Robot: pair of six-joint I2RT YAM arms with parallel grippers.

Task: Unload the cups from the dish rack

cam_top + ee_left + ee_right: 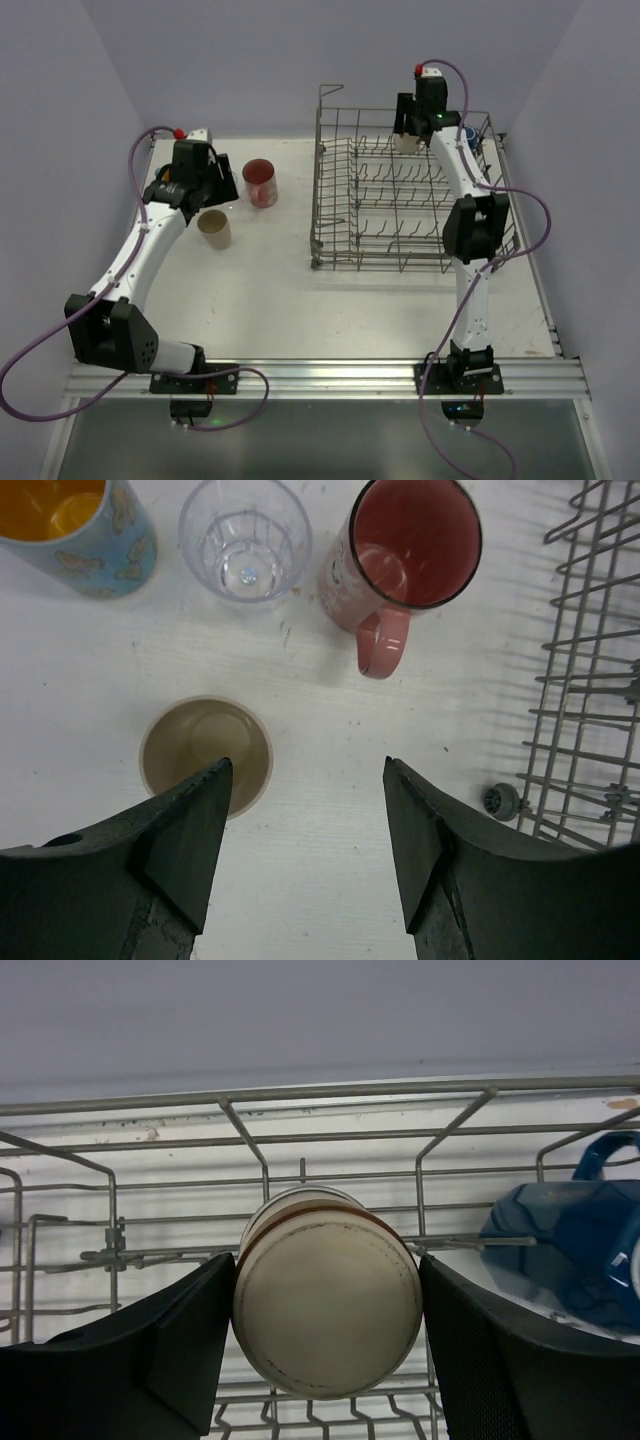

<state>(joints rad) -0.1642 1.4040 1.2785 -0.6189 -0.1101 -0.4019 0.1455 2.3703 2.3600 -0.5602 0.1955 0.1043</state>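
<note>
Beige cup (327, 1300), inverted in the dish rack (380, 190) — gripped on both sides by the right gripper (327, 1270); left gripper (306, 770) — jaws wide apart, empty, above the table (100, 660).

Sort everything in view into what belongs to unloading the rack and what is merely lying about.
Job in hand:
dish rack; racked beige cup, clamped by the right gripper; dark blue mug beside it in the rack; upright beige cup, pink mug, clear glass and light blue mug on the table.

Merely there:
the table itself; purple cables.
</note>
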